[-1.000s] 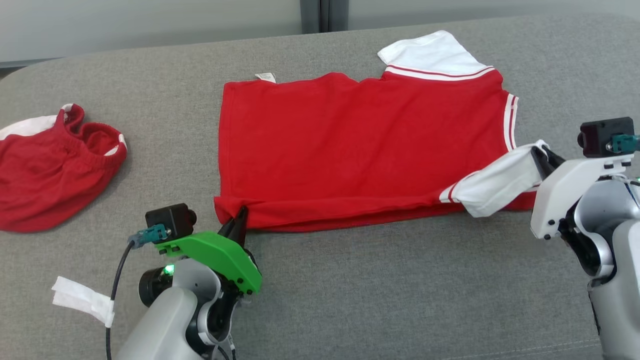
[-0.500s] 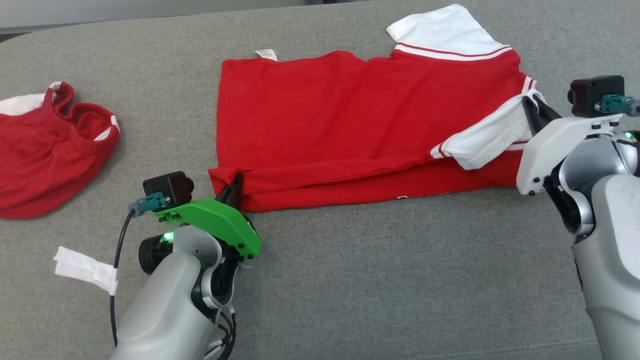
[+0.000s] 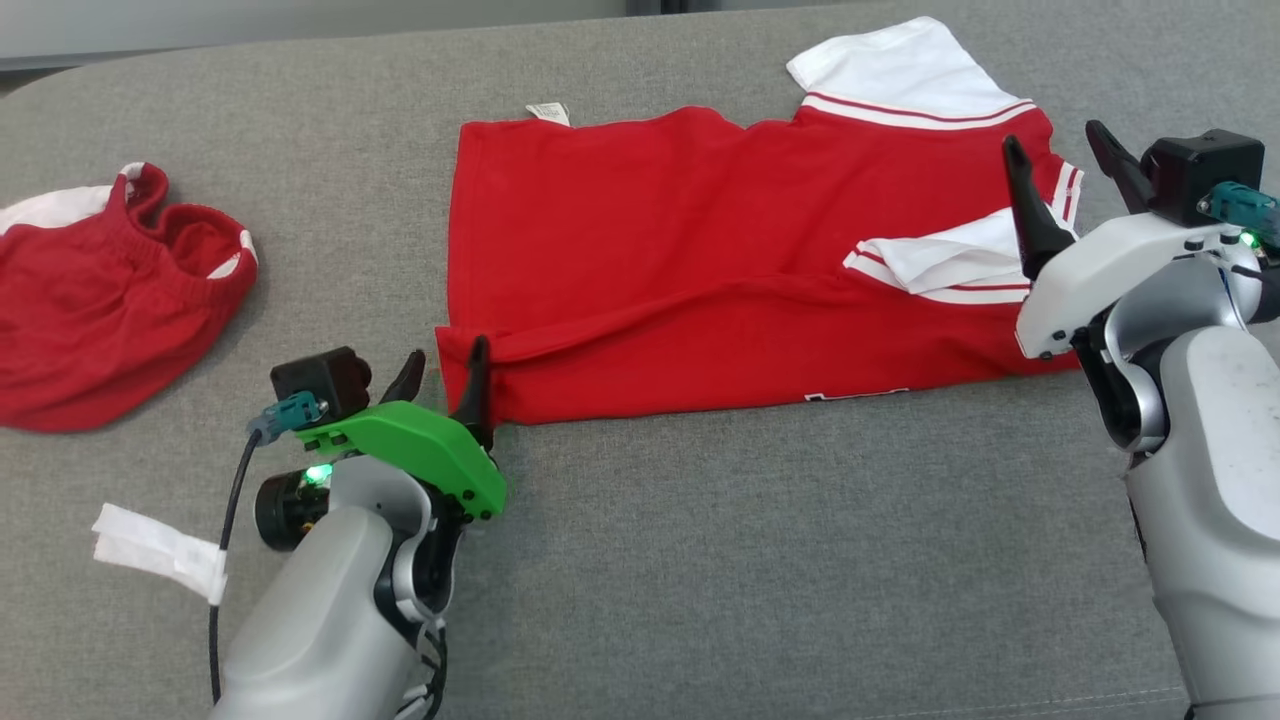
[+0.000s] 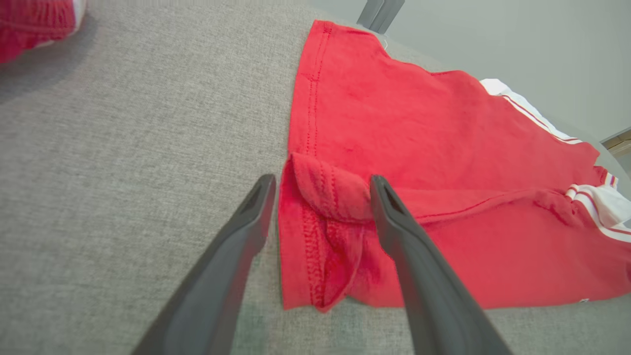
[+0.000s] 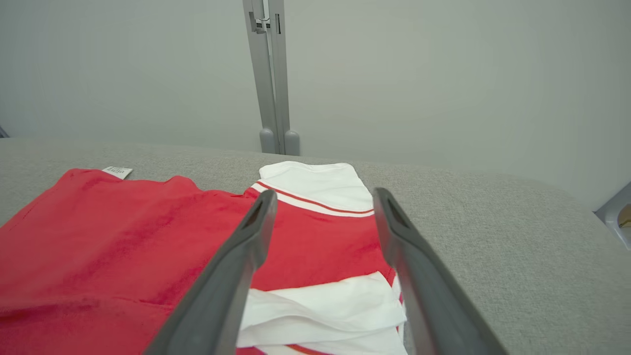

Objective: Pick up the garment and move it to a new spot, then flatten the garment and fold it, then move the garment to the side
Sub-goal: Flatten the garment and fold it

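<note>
Left tool (image 3: 447, 350) and right tool (image 3: 1052, 135), two, gape at one shirt (image 3: 700, 230).

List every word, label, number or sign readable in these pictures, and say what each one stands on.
No text can be read.
White tag at the far edge of the red shirt: faint grey print, too small and blurred to read.
White marks along the shirt's near edge: print mostly hidden under the fold, unreadable.
White tape at the head view's lower left: no writing visible.

One red shirt (image 3: 700, 250), one crumpled garment (image 3: 100, 310), two pairs of jaws, one tape strip (image 3: 150, 545)
</note>
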